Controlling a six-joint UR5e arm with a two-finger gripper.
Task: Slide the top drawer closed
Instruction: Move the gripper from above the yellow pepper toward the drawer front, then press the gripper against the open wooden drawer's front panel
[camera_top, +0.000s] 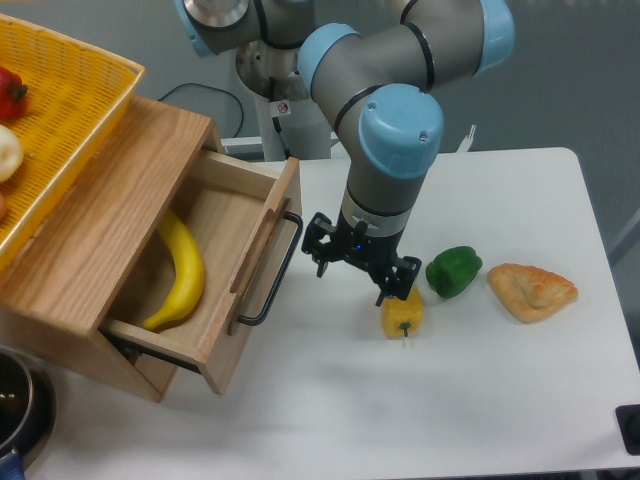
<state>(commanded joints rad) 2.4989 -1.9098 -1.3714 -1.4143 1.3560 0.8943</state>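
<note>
Top drawer (215, 265) stands pulled out of the cabinet (95, 215) at the table's left, a banana (180, 272) inside.

I see my gripper (362, 268) just right of the black bar handle (272, 272), fingers wide open and holding nothing; the front panel runs near-to-far, so I'd judge the push goes leftward.

A yellow pepper (402, 314) lies on the white tabletop (480, 400), with a green pepper (453, 271) just beside it to the right. Further right sits a golden triangular pastry (531, 290). A banana (181, 272) lies curved inside the open wooden compartment. On top of the wooden cabinet (95, 215) rests a yellow woven basket (70, 85), holding something red (10, 92) and something pale (6, 153) at its left edge. A dark metal pot (18, 405) shows at the lower left corner.
</note>
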